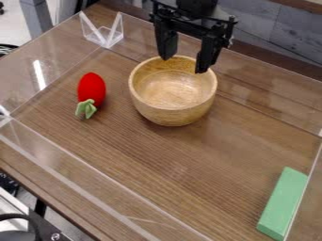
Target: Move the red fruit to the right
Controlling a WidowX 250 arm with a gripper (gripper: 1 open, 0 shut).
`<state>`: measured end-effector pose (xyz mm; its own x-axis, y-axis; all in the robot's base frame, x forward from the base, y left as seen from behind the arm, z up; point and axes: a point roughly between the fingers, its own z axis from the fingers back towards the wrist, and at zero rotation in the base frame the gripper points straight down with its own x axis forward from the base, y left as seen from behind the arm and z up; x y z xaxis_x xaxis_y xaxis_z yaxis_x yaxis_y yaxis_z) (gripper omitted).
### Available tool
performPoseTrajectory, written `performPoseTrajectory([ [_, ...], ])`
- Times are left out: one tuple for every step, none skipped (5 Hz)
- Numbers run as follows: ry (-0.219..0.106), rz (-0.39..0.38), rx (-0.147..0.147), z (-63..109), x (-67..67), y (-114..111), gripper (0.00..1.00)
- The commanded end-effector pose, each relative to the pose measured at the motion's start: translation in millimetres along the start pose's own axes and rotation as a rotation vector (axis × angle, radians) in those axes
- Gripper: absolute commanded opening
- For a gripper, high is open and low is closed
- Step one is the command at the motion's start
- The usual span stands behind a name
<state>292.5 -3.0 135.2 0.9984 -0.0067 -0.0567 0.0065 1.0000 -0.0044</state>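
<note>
Wooden bowl (175, 90) (empty), green block (284, 203)

surface: dark wood-grain table (189, 179) | enclosure: clear acrylic walls (38, 42) | backdrop: grey wall (270, 24)

I see bright, even light; soft shadows lie just beside the wooden bowl (175, 90), picture slightly blurry.

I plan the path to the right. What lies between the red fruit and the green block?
In the camera view, the wooden bowl sits partly between the red fruit and the green block; past it, only bare table.
</note>
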Motion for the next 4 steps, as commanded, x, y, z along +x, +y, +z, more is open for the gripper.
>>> performPoseTrajectory([
  [0.021,-0.003,-0.003,-13.2,-1.8,2.0,1.00],
  [0.010,0.011,-0.012,-8.3,-13.1,39.1,1.00],
  [-0.021,0.006,-0.014,-3.5,-24.8,83.6,1.00],
  [-0.041,0.026,-0.018,1.7,-36.3,109.2,1.00],
])
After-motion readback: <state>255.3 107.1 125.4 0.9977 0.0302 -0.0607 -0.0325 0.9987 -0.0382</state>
